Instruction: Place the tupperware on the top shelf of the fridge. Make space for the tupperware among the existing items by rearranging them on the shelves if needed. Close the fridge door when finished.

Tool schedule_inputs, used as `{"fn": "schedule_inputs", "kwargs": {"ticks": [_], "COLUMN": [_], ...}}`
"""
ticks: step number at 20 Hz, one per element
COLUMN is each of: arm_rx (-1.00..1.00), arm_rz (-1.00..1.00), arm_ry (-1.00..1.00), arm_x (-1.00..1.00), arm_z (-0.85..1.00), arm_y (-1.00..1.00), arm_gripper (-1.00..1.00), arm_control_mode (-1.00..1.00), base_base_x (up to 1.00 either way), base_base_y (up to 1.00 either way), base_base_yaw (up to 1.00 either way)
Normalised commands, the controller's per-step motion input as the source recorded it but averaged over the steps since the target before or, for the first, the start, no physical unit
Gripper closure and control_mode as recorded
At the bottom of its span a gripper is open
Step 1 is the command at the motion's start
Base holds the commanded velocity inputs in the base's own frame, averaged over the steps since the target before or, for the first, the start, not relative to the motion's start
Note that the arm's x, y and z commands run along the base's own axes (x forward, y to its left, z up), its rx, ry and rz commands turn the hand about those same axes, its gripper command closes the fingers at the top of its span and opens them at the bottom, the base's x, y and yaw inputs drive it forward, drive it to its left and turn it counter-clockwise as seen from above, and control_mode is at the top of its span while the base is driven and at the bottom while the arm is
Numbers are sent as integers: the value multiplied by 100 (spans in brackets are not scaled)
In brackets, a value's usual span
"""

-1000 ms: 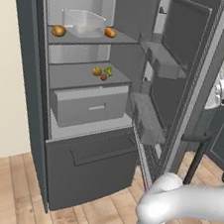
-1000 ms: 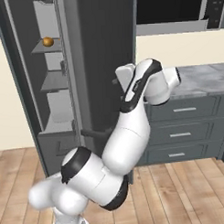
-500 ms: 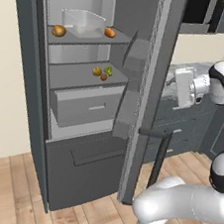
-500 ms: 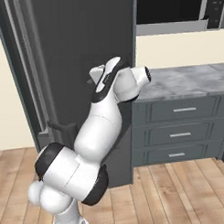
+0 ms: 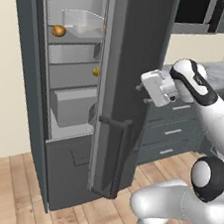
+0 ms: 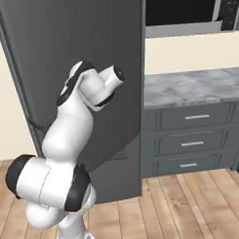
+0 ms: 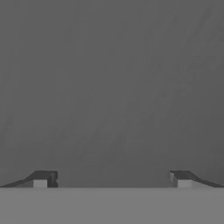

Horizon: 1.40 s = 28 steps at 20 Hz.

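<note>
The fridge door [image 5: 125, 85] stands nearly shut, only a narrow gap showing the inside. The tool [image 5: 142, 93], its fingers spread wide and holding nothing, presses close against the door's dark outer face. Through the gap the tupperware [image 5: 83, 22] sits on the top shelf [image 5: 76, 36], an orange-brown fruit [image 5: 58, 30] just beside it

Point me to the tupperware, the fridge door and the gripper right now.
tupperware [image 5: 84, 22], left base view, its front wall on the top shelf.
fridge door [image 5: 133, 62], left base view, its dark outer face.
gripper [image 7: 112, 179], hand view, midway between the open jaws.
</note>
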Motion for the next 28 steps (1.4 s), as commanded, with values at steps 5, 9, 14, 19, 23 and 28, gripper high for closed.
{"fn": "schedule_inputs", "kwargs": {"ticks": [5,9,14,19,23,28], "arm_rx": [-15,-13,-5,-4,-4,-5], "arm_rz": [-15,-15,-13,-13,-16,-16], "arm_ry": [-19,-26,1,11,5,0], "arm_x": [0,0,3,19,23,26], "arm_z": [-2,-34,-59,-43,-26,-41], "arm_y": [100,100,59,21,0,1], "arm_gripper": [-100,-100,-100,-100,-100,-100], "arm_control_mode": [-100,-100,-100,-100,-100,-100], "base_base_x": [0,0,0,0,0,0], "base_base_y": [0,0,0,0,0,0], "base_base_yaw": [0,0,0,0,0,0]}}
